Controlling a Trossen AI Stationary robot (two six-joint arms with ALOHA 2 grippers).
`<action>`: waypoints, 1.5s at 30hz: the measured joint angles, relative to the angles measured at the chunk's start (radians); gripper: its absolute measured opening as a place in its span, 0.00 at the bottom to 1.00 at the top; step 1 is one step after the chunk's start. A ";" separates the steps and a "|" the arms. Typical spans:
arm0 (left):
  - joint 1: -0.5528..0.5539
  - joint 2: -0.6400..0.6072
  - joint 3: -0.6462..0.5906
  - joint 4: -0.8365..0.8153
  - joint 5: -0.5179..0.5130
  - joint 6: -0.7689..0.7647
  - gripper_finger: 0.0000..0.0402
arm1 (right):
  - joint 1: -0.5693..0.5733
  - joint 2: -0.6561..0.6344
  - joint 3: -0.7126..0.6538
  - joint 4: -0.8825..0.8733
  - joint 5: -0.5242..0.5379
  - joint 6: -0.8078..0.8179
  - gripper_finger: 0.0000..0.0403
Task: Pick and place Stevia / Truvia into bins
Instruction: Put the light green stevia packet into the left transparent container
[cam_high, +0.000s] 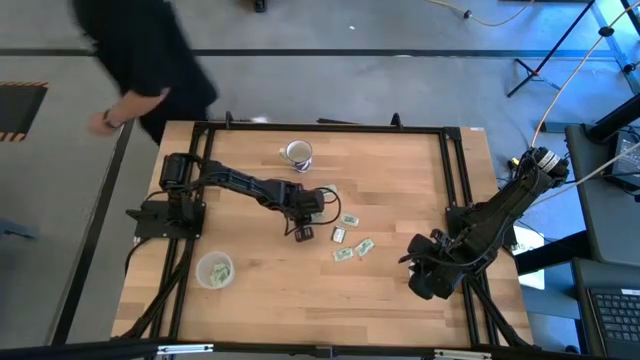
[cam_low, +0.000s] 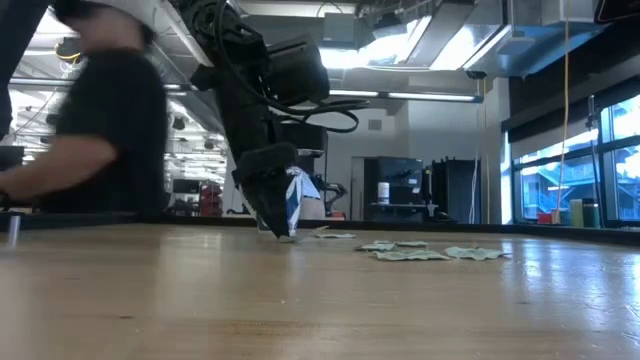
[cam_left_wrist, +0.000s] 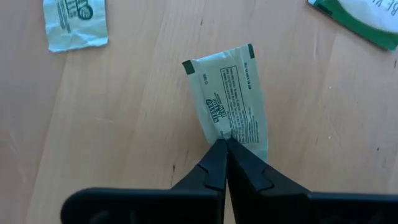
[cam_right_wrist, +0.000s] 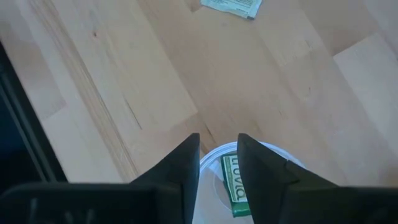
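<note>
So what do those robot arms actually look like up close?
Both arms are dark, jointed and slim. The left arm carries thin black cables looping near its gripper. The right arm looks bulkier, with a pale wrapped cable end behind it. Each gripper has two flat, tapering black fingers. No markings are visible.

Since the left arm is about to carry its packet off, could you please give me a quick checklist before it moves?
1. Grip: left end effector is shut on one end of the Truvia packet: ok.
2. Packet lifted off the table: not yet.
3. Near-left cup upright, some packets inside: ok.
4. Way to that cup: bare wood, with the mug off to the far side: ok.
5. Right end effector open, over its own cup, out of the way: ok.
6. Person close to the table's far-left corner: not ok.
</note>
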 joint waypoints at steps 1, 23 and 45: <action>-0.003 -0.012 0.002 -0.005 0.000 0.003 0.01 | 0.000 0.000 0.000 0.000 0.000 -0.009 0.27; -0.313 -0.576 0.135 -0.502 0.046 -0.391 0.00 | -0.126 0.001 0.000 0.349 0.215 -0.606 0.27; -0.860 -0.376 0.134 -0.847 0.098 -1.460 0.01 | -0.366 0.003 -0.071 0.514 0.200 -0.806 0.27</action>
